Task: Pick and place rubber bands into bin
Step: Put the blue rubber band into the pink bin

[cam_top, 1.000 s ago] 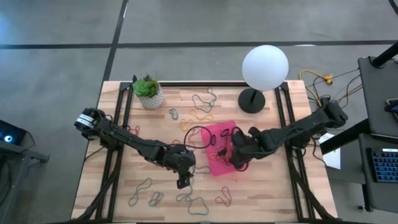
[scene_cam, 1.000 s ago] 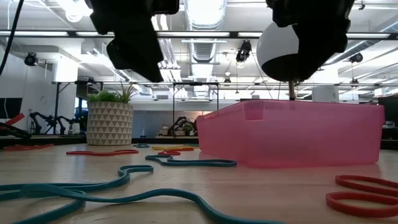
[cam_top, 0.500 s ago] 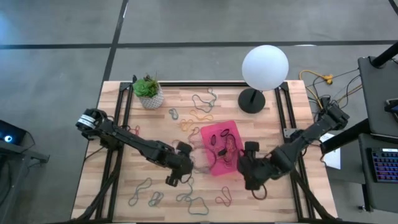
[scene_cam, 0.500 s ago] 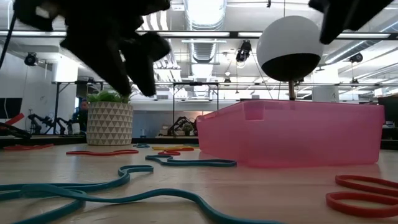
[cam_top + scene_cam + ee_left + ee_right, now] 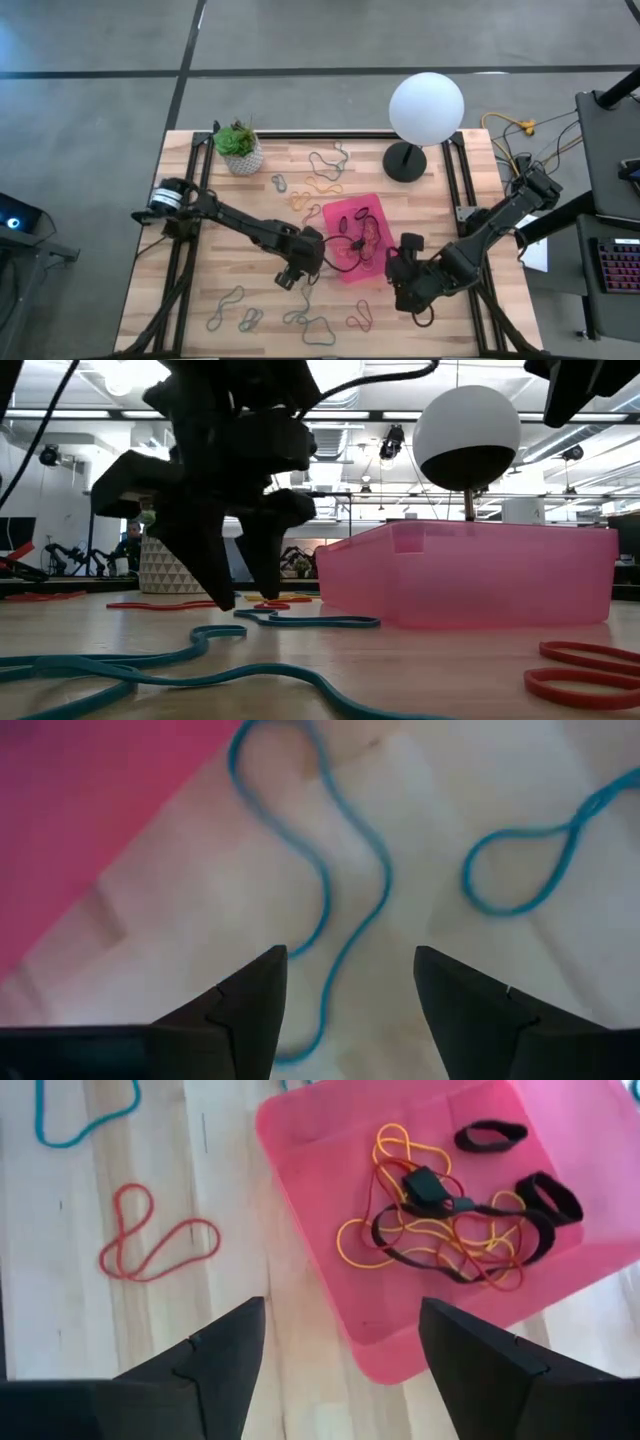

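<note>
Inside, the bin (image 5: 330, 1295) holds tangled rubber bands (image 5: 440, 1220).

— Any writing, labels or numbers to read anywhere here?
— None that I can make out; nothing legible on the table or in the room behind it.

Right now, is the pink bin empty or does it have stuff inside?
Not empty. The bin holds a tangle of yellow, red and black rubber bands.
</note>
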